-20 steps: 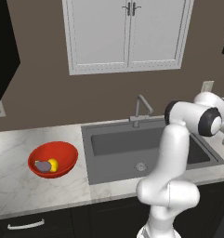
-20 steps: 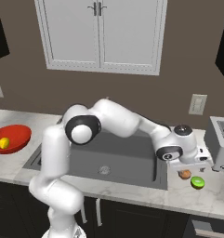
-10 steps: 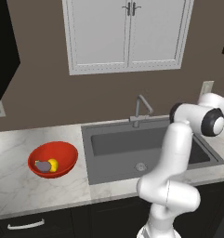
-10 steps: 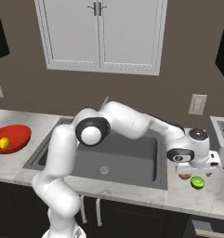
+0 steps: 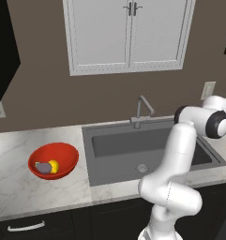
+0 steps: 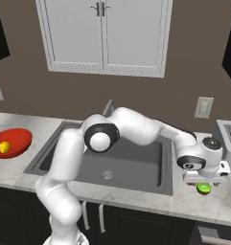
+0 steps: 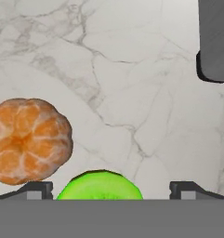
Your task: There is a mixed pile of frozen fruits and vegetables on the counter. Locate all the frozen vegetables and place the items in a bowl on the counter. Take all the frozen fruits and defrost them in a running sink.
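Two vegetables [image 5: 48, 167] (bowled), one lime [image 7: 100, 186], one orange [image 7: 30, 141].

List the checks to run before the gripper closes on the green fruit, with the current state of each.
1. Green fruit lies between the fingertips in the hand view: ok.
2. Jaws apart, wider than the fruit: ok.
3. Orange fruit stays outside the grasp: not ok; it lies right beside one fingertip and may get nudged.
4. Gripper low enough over the fruit on the counter: cannot tell; the right base view shows it right above, depth unclear.
5. Sink free to receive fruit: ok; the basin is bare, but running water is not visible.
6. Vegetables in the red bowl: ok; a yellow piece and a purple-grey piece lie inside.
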{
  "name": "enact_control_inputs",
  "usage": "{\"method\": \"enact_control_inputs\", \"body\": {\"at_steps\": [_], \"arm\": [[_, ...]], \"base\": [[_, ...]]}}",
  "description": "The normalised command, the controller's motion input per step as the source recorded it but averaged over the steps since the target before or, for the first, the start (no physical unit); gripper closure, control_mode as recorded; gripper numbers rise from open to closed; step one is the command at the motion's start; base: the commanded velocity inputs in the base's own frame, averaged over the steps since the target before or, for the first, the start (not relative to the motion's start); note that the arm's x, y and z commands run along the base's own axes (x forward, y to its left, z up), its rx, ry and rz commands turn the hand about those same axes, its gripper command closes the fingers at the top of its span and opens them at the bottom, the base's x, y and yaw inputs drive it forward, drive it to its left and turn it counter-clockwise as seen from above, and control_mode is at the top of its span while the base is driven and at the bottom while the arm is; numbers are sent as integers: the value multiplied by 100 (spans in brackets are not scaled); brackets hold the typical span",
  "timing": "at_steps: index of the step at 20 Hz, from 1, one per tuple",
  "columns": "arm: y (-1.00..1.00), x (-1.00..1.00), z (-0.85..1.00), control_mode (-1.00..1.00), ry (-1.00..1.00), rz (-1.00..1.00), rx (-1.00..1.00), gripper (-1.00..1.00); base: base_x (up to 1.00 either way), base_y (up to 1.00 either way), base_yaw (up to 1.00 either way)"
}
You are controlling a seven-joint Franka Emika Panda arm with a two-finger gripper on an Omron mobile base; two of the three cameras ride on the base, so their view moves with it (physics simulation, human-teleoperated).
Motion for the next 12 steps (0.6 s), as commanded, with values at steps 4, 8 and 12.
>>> {"method": "enact_control_inputs", "body": {"at_steps": [4, 8, 12], "arm": [[0, 0, -16, -100, 0, 2, 0, -100], [0, 0, -11, -100, 0, 1, 0, -100], [1, 0, -23, -100, 0, 2, 0, -100]], "base": [[0, 0, 0], [0, 0, 0], [0, 0, 0]]}}
